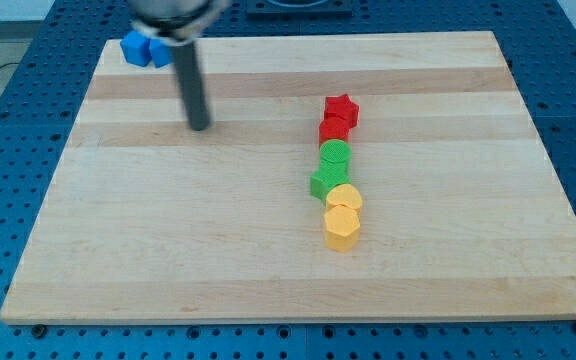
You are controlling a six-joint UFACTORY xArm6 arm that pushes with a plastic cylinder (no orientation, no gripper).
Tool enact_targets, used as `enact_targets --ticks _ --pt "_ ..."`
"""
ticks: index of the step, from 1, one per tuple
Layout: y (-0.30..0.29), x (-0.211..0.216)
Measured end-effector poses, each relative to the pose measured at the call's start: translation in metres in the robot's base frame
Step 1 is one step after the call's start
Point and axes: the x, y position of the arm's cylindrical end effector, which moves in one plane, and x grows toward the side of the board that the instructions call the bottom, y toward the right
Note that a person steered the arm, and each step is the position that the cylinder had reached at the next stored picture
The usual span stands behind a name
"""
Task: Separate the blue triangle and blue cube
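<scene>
The blue cube (134,47) and the blue triangle (160,54) sit touching each other at the board's top left corner, the cube on the view's left. My rod comes down from the view's top and my tip (199,126) rests on the board below and to the right of the two blue blocks, well apart from them. The rod's upper part partly covers the blue triangle's right side.
A column of blocks stands right of centre: a red star (342,108), a red block (333,130), a green round block (335,155), a green block (326,182), a yellow round block (345,198) and a yellow hexagon (341,227). The wooden board (118,250) lies on a blue perforated table.
</scene>
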Motion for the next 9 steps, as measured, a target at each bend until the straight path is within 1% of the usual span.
enact_targets --ticks 1,2,3,4,5,6,7,8,9 --pt "-0.101 -0.035" --pt "-0.127 -0.055" --pt "-0.128 -0.058" --pt "-0.128 -0.081" --pt "-0.128 -0.134" --pt "-0.128 -0.175" --pt "-0.111 -0.18" --pt "-0.065 -0.165" --pt "-0.006 -0.128"
